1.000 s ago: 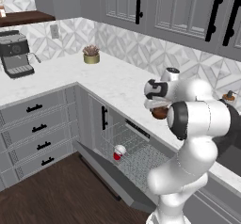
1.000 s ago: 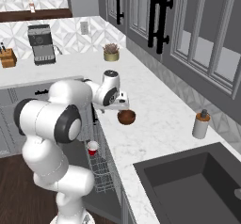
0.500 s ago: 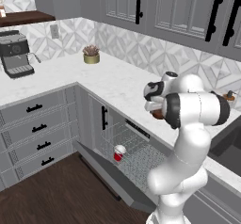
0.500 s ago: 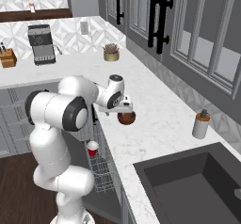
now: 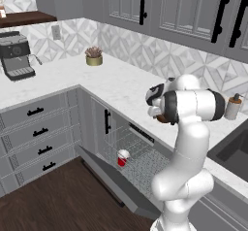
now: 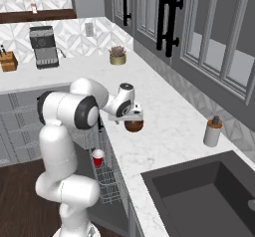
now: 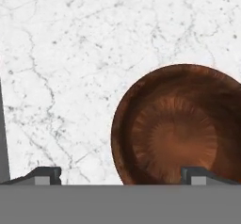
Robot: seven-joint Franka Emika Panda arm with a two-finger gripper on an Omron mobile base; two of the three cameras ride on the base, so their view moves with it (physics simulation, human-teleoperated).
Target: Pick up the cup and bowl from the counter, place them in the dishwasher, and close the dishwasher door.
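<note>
Right base view: white marble counter runs in an L over grey cabinets. Bowl sits near its edge under the open gripper; cup stands in the dishwasher rack; soap bottle far right.

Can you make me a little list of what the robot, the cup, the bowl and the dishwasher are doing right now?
cup: red, upright in the dishwasher wire rack
bowl: brown, empty, on the counter near its front edge
gripper: open, just above the bowl, holding nothing
fingertips: one over bare counter, the other over the bowl
dishwasher door: dropped open
job left: bowl into the rack, then shut the door
</note>
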